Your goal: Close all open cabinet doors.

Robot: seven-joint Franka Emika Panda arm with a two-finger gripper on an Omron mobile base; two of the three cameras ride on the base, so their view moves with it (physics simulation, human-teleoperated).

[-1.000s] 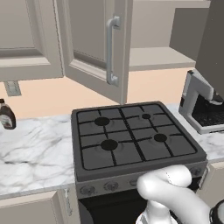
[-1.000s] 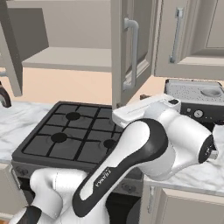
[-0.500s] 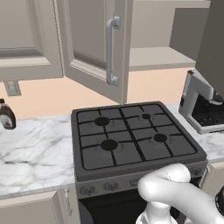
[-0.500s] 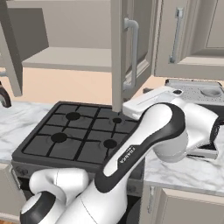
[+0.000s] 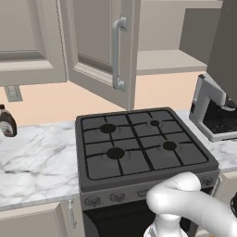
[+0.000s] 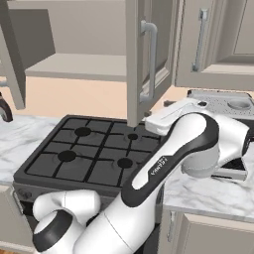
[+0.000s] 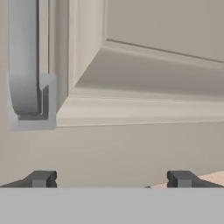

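The gripper [image 7: 110, 179] has its two dark fingertips [image 7: 42, 178] set wide apart with nothing between them, and it faces the lower part of an open cabinet door [image 7: 144, 87] at close range. Whether the tips touch the door I cannot tell. Straight ahead of the fingers is the plain bottom rail of the door; above that, the stepped frame of its sunken panel. Up and to the left of the left tip, the foot of the door's silver bar handle [image 7: 27, 70] curves into its mount.

From the right side of the room, that door [image 6: 149, 54] hangs swung out over the back of the black stove [image 6: 94, 154], edge-on, its handle [image 6: 151, 59] toward the arm [image 6: 183, 149], which bends up from below so that its white end lies just beside the door's lower corner. To the right, another cabinet door [image 6: 218, 44] sits flat. From the left side, the open door [image 5: 99, 46] stands angled in front of a bare shelf [image 5: 166, 60], with a coffee machine [image 5: 215, 111] on the marble counter [image 5: 37, 157] and a brown bottle [image 5: 7, 122] far off.
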